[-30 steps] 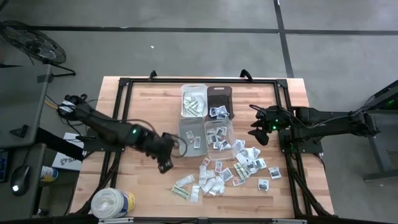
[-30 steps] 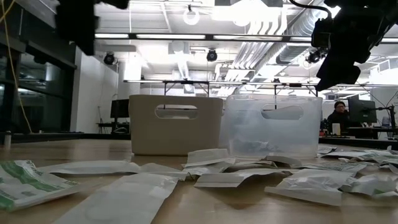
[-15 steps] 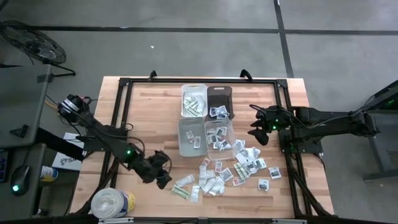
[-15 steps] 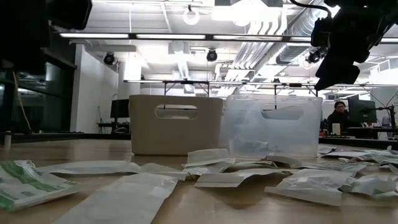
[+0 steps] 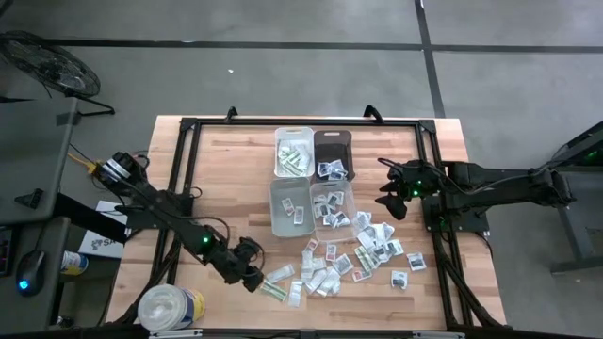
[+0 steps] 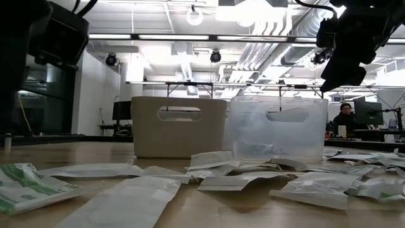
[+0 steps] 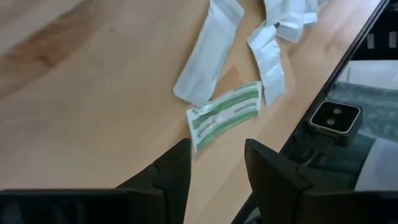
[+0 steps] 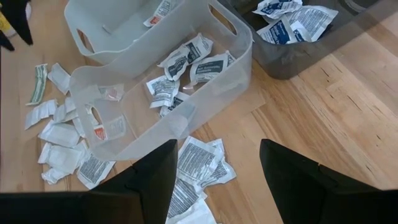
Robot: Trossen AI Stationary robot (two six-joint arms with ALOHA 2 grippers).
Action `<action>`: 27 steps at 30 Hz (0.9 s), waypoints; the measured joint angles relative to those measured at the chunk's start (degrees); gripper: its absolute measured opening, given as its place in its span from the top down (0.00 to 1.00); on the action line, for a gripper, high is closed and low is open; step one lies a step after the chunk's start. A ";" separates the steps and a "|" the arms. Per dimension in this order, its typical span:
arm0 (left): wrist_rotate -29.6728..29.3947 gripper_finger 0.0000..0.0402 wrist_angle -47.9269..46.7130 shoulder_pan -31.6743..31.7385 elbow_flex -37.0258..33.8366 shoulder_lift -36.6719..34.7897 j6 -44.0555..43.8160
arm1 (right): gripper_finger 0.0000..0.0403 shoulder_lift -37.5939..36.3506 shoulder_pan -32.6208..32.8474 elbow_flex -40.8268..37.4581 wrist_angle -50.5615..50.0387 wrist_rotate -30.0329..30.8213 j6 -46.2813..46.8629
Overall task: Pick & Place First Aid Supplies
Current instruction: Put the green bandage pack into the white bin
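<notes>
Several first aid supplies (image 5: 353, 256), small white paper packets, lie loose on the wooden table in front of the bins. A green-printed packet (image 7: 225, 115) and a long white packet (image 7: 208, 53) lie flat at the pile's near left end. My left gripper (image 5: 251, 275) is open and low over the table just left of them, and its fingers (image 7: 177, 168) hold nothing. My right gripper (image 5: 391, 202) is open and hangs still above the table, right of the clear bin (image 8: 168, 81); its own gripper (image 8: 214, 180) is empty.
Several bins stand in a block at the table's middle: a white bin (image 5: 294, 151) and a dark bin (image 5: 333, 153) at the back, a grey bin (image 5: 290, 209) and the clear bin (image 5: 330, 202) in front, all holding packets. A big white tub (image 5: 170, 306) stands at the near left corner.
My left gripper has gone down and toward the table's near edge, coming beside the green-printed packet, and it has rolled about its own axis. It has stayed open. My right arm has kept still.
</notes>
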 joint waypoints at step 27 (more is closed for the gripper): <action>1.49 0.63 7.30 0.00 0.02 8.81 -2.98 | 0.45 -0.01 -0.01 -0.02 -0.06 -0.44 0.03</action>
